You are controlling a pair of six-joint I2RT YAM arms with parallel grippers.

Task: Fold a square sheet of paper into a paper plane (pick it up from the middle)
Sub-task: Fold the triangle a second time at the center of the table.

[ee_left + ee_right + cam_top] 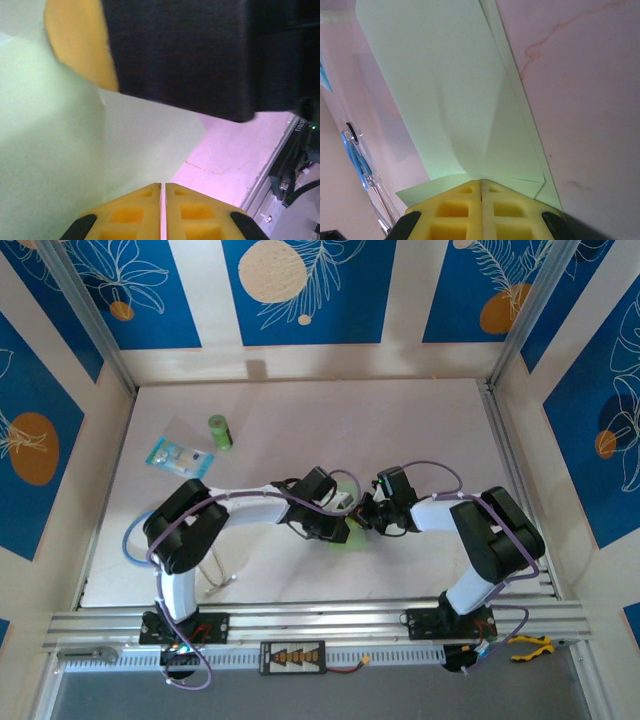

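Folding under way: right claw [481, 197] clamped on the square sheet of paper [445, 90], left claw empty; layered creases present, dart not yet formed.

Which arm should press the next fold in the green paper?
Probably left. The right pincer is shut on the layered, folded edge of the paper, holding it still. The left pincer pinches nothing.
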